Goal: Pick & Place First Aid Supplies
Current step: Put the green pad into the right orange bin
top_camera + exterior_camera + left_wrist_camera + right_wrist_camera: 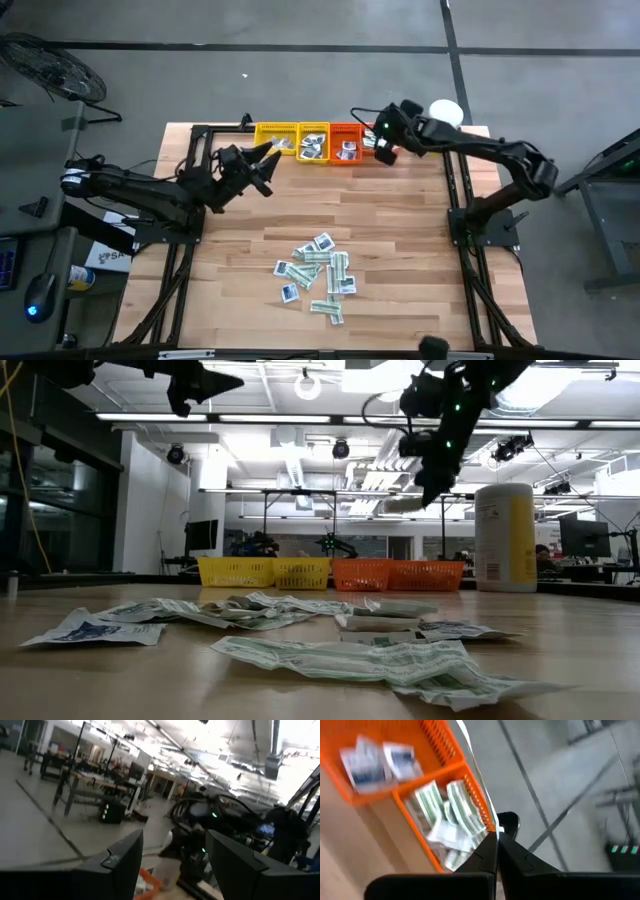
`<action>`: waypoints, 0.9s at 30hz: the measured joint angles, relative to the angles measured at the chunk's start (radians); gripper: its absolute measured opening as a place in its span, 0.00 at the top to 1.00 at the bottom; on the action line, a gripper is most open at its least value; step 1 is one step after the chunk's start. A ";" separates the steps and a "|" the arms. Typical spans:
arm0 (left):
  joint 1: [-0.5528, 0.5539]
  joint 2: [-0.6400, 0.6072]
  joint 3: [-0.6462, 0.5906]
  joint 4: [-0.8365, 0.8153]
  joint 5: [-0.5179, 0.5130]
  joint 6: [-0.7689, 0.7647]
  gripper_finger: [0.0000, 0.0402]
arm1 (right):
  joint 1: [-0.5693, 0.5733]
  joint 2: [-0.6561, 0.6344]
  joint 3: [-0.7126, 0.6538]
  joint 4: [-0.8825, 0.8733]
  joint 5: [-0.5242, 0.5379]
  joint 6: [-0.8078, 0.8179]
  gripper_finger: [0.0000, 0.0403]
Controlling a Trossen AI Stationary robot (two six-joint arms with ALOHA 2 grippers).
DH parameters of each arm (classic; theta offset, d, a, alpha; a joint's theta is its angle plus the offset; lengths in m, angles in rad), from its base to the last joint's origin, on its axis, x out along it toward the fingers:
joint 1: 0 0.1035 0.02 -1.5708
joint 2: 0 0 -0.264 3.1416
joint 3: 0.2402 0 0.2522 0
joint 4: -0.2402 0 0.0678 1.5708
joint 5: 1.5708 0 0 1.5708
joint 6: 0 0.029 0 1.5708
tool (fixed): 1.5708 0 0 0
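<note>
Loose packets (390, 660) are lying heaped at the counter's (400, 210) near middle. Right tool (383, 146), fingers pressed together and holding a thin packet, is hovering over the end orange tray (451, 827), which is holding green-and-white strips; the neighbouring orange tray (380, 760) is holding blue-centred squares. Left tool (268, 160), fingers spread apart and empty, is hanging by the yellow trays (290, 140).

Pale wooden plank tabletop (400, 215), matt; crinkled paper packets (318, 272); meshed plastic trays (330, 573), yellow and orange, slightly glossy.
</note>
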 joint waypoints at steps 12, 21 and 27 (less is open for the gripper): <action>0.000 0.000 0.000 -0.174 -0.010 -0.142 0.46 | -0.164 0.165 0.000 0.125 -0.163 -0.489 1.00; 0.000 0.000 0.000 -0.227 -0.012 -0.190 0.46 | -0.219 0.268 0.000 0.146 -0.154 -0.505 1.00; 0.000 0.000 0.000 -0.228 -0.012 -0.191 0.46 | -0.222 0.282 0.000 0.153 -0.173 -0.516 0.95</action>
